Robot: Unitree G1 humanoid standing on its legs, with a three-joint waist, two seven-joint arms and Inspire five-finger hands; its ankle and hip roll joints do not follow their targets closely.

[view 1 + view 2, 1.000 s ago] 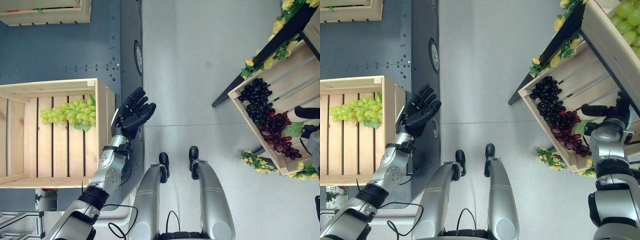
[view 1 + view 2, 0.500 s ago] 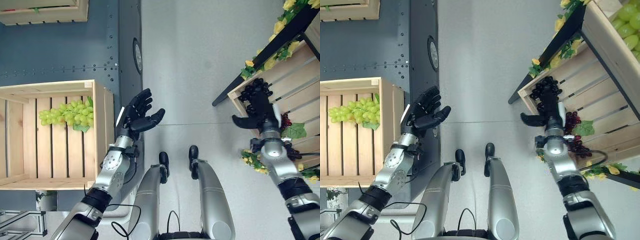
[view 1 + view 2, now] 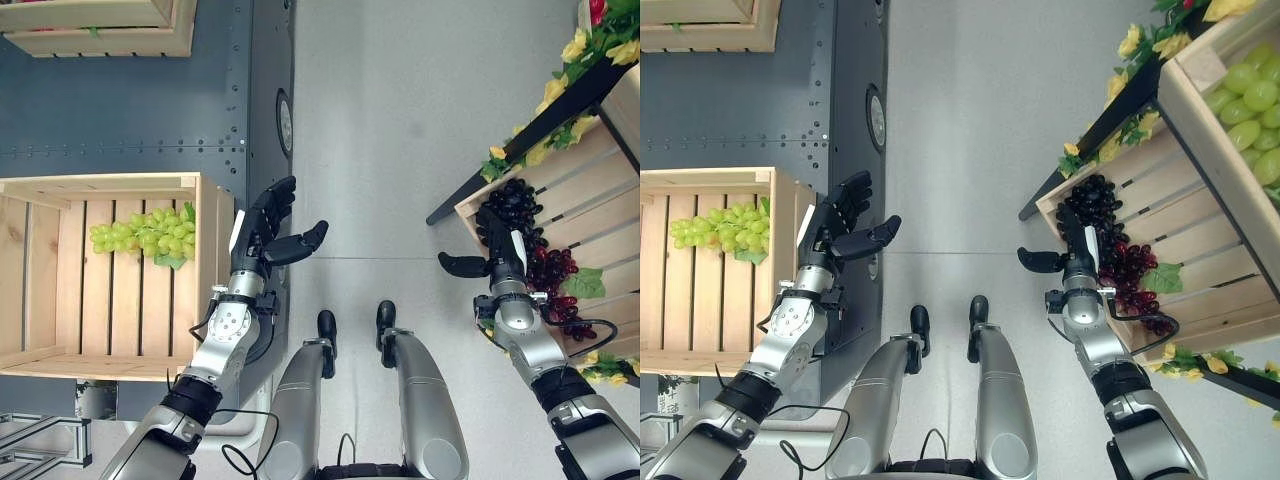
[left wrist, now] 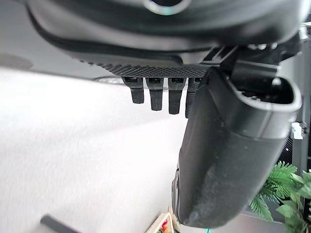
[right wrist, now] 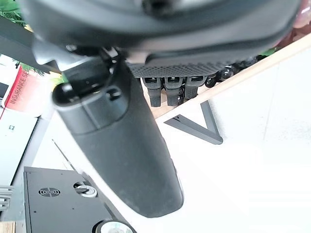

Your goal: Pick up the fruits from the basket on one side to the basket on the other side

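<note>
Fingers (image 3: pixel 497 232) over dark grapes (image 3: pixel 520 215) in right crate (image 3: pixel 575 190); green grapes (image 3: pixel 140 236) in left crate (image 3: pixel 60 186).

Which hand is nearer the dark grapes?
Right. The right hand is open at the dark grapes in the right crate; the left hand hovers open beside the left crate.

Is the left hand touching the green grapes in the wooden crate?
Apart. In the left eye view the left hand hangs open outside the crate wall, while the green grapes lie inside.
</note>
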